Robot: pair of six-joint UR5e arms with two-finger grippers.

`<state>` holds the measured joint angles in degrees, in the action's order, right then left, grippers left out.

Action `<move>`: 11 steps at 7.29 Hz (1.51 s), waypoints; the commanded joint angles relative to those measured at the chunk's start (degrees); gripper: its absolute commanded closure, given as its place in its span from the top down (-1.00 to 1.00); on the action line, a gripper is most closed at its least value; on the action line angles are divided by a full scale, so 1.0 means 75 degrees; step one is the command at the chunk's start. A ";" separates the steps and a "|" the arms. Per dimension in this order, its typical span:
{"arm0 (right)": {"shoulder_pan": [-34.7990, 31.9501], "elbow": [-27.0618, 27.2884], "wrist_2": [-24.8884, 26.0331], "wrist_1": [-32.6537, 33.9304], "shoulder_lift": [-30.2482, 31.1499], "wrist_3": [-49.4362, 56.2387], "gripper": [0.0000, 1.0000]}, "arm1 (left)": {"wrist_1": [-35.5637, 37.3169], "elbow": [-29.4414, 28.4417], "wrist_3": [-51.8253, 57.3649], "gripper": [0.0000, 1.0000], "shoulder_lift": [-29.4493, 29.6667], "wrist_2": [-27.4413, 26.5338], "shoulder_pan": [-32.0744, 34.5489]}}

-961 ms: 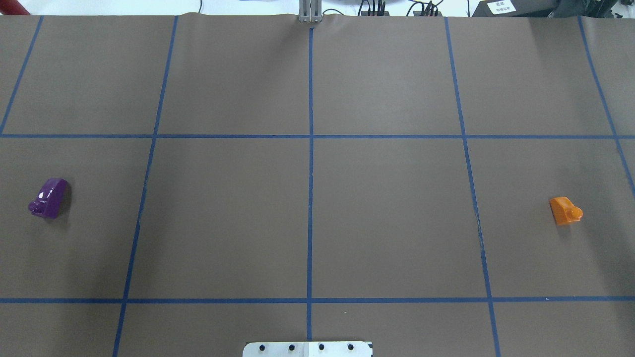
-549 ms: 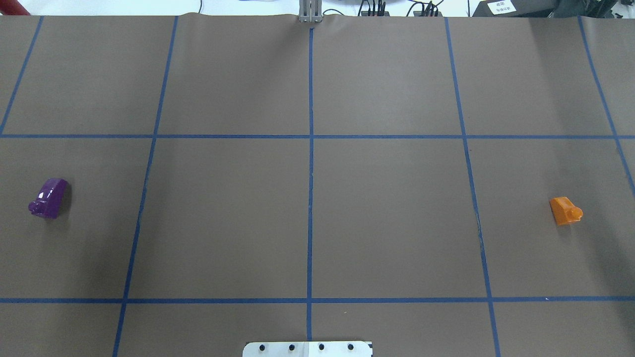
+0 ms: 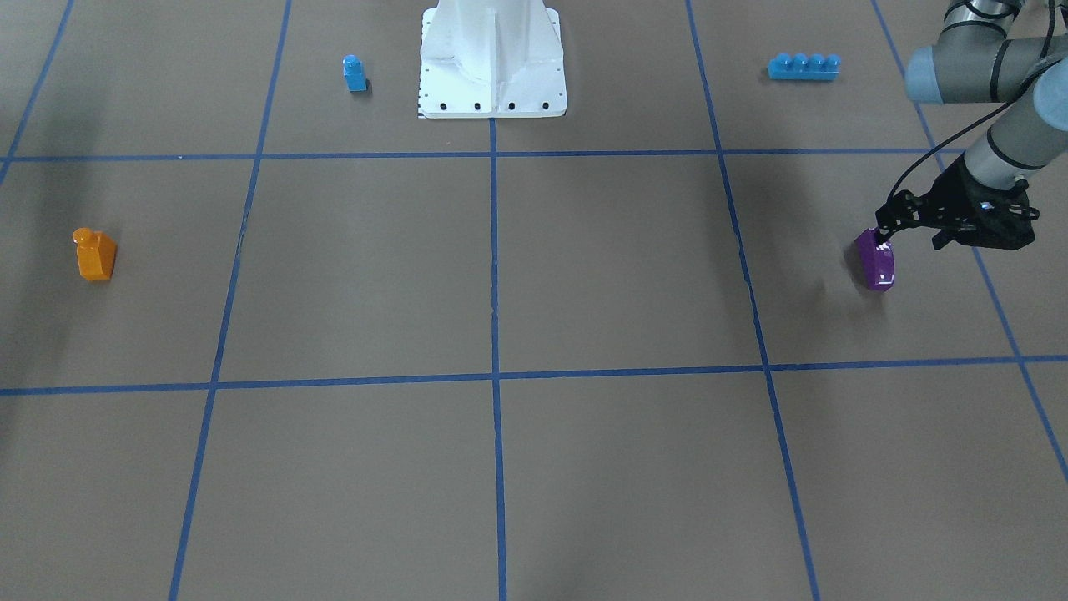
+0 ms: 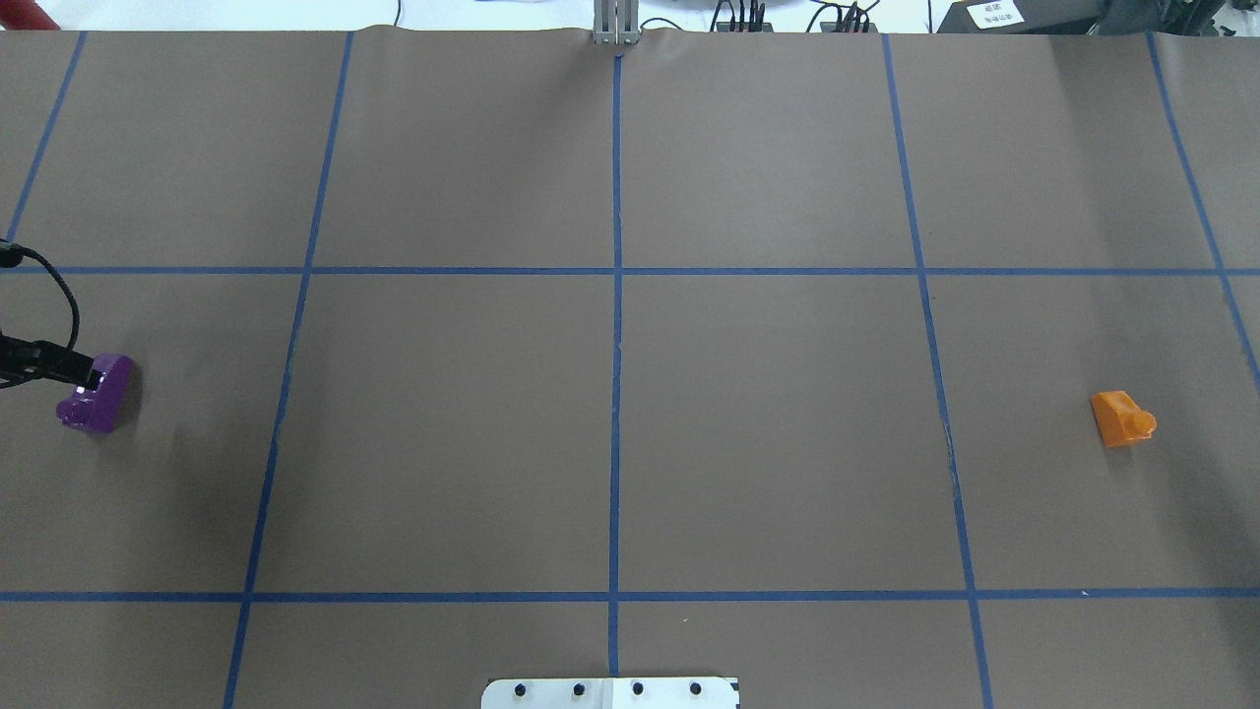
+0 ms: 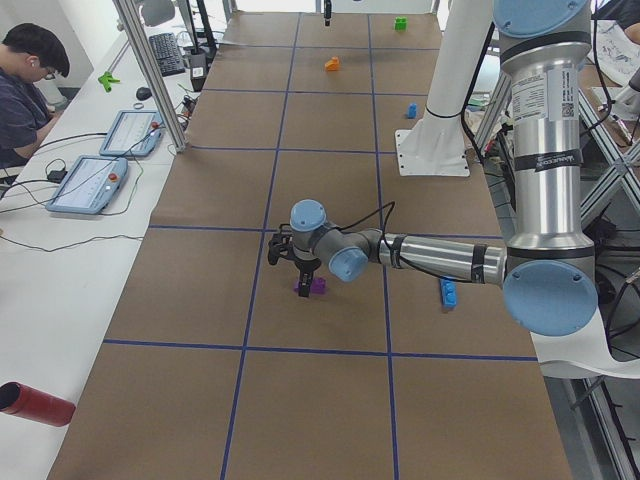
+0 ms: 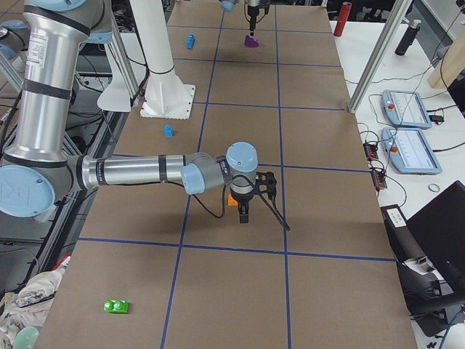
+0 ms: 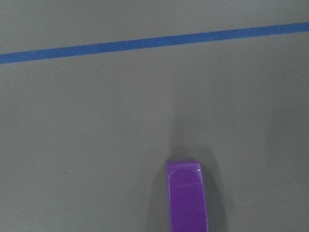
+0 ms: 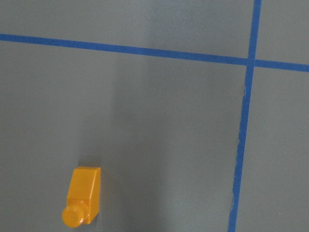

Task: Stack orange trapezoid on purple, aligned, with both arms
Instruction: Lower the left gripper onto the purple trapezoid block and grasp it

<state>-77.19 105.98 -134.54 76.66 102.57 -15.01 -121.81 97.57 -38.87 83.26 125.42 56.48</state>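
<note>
The purple brick point(image 3: 874, 260) lies on its side at the robot's far left point(image 4: 96, 394). My left gripper point(image 3: 909, 232) hovers just above it, jaws apart and empty; one finger point(image 4: 47, 364) reaches in at the overhead view's left edge. The left wrist view shows the purple brick point(image 7: 187, 198) at its bottom edge. The orange trapezoid point(image 3: 95, 255) lies on its side at the far right point(image 4: 1120, 418), and shows in the right wrist view point(image 8: 83, 195). My right gripper point(image 6: 245, 211) hangs over it; it is open.
A small blue single-stud brick point(image 3: 355, 73) and a long blue four-stud brick point(image 3: 803, 66) stand either side of the white base pedestal point(image 3: 492, 58). A green brick point(image 6: 116, 306) lies near the table's right end. An operator point(image 5: 25, 90) sits beside tablets.
My left gripper's finger and cable have come into the overhead view at the left edge, beside the purple brick. Both bricks lie where they were.
</note>
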 commanded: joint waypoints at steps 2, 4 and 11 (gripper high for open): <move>0.0004 -0.0010 -0.0003 -0.0002 0.0000 -0.0002 1.00 | -0.0281 -0.0294 -0.0149 1.00 -0.0004 -0.0093 -0.0406; 0.0004 -0.0022 0.0009 -0.0002 0.0000 -0.0002 1.00 | -0.0294 -0.0365 -0.0149 0.69 0.0008 -0.0186 -0.0465; 0.0004 0.0001 -0.0026 -0.0014 0.0012 -0.0014 1.00 | 0.0554 0.1420 -0.1292 -1.00 0.0229 -0.0422 -0.0744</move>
<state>-77.17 105.94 -134.71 76.57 102.66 -15.05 -122.80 102.14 -43.96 83.75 122.30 52.34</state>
